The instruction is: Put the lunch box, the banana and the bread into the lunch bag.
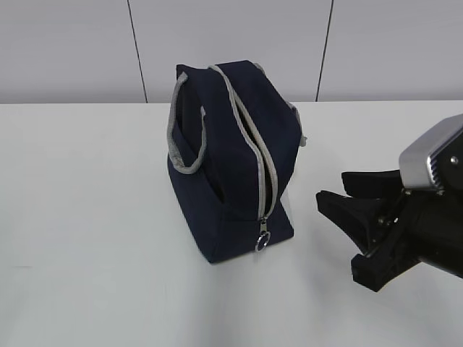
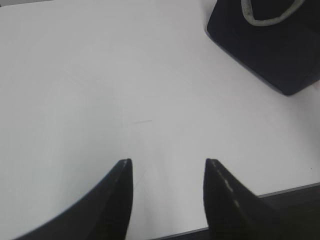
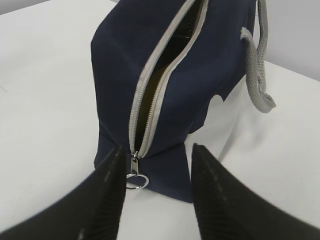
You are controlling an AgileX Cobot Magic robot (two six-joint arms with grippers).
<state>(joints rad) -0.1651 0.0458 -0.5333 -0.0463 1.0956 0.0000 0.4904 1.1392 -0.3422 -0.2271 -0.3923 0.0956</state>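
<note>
Lunch bag [image 1: 235, 159] stands upright near the middle of the white counter [image 1: 87, 238]. Navy fabric, grey webbing handles [image 1: 184, 137], one draped down the left side, the other showing at the far right edge. Grey zipper [image 1: 259, 170] runs over the top and down the near end; it gapes open along most of its run, with the metal ring pull [image 1: 262, 241] hanging low at the near end, close to the counter.

Right pincer [image 1: 346, 196], black, sits just right of the bag around its mid-height, jaws apart and empty, tips aimed at the bag's near end but not touching it. From the right wrist view the ring pull [image 3: 135, 179] lies just beside the left jaw tip; a dark interior shows through the zipper gap, contents not readable.

Left pincer [image 2: 167, 167] jaws apart, holding nothing, over bare counter. A bag corner [image 2: 270, 45] shows at the upper right of the left wrist view, well apart from the tips.
</note>
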